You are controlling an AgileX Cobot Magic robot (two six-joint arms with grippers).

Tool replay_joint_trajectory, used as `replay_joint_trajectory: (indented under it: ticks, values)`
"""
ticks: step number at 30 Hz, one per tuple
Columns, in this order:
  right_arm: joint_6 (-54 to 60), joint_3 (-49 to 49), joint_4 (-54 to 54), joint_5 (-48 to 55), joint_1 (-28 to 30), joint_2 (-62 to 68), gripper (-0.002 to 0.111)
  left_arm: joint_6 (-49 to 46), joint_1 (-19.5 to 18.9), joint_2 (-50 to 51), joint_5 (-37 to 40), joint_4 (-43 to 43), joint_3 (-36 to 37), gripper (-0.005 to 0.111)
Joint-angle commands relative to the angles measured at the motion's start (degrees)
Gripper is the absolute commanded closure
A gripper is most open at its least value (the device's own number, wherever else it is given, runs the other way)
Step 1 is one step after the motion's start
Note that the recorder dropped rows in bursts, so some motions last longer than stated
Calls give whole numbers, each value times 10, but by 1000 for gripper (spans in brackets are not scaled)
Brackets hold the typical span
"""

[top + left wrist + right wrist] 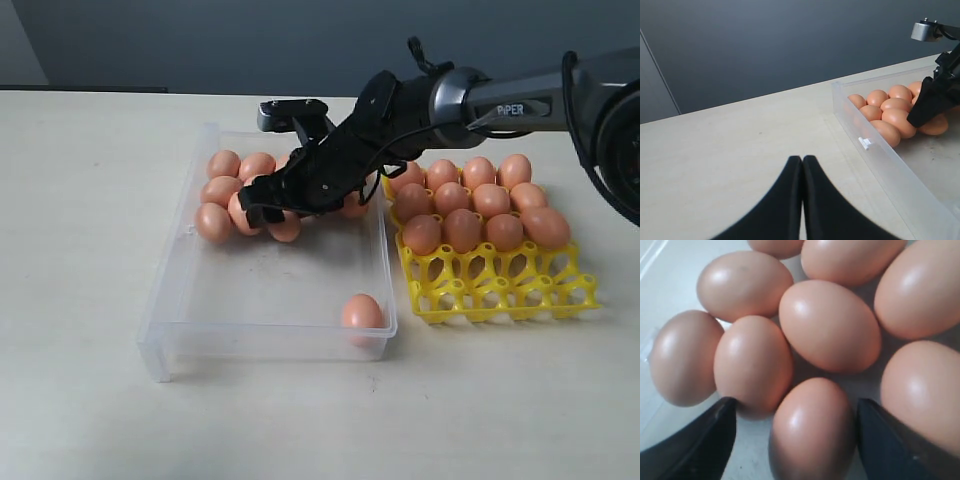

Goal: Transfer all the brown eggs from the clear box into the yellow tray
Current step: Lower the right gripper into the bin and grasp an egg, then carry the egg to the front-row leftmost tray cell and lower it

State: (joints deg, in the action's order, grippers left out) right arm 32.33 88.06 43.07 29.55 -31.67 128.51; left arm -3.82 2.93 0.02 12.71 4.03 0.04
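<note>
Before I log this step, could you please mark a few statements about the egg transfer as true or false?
1. The right end effector is open above the cluster of brown eggs in the clear box. True.
2. The left end effector holds an egg. False: it is shut and empty above the table.
3. A lone egg lies in a box corner, apart from the cluster. True.
4. The yellow tray is full. False: its rows of cups nearest the exterior camera are empty.
</note>
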Motion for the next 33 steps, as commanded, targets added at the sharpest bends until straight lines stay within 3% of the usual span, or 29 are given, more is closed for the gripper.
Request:
replay_joint_trajectory:
  ticks: [1,9,19,33]
  values:
    - [0,3,-6,18,2,1,52,2,0,0,-8,0,0,106]
    - [-9,3,-15,28,3,-17,109,2,0,0,-8,0,0,106]
    - [-9,-18,-17,-6,3,-140,109,2,0,0,-8,0,0,106]
    - [-13,-475,18,-410,3,-414,109,2,0,0,-8,0,0,106]
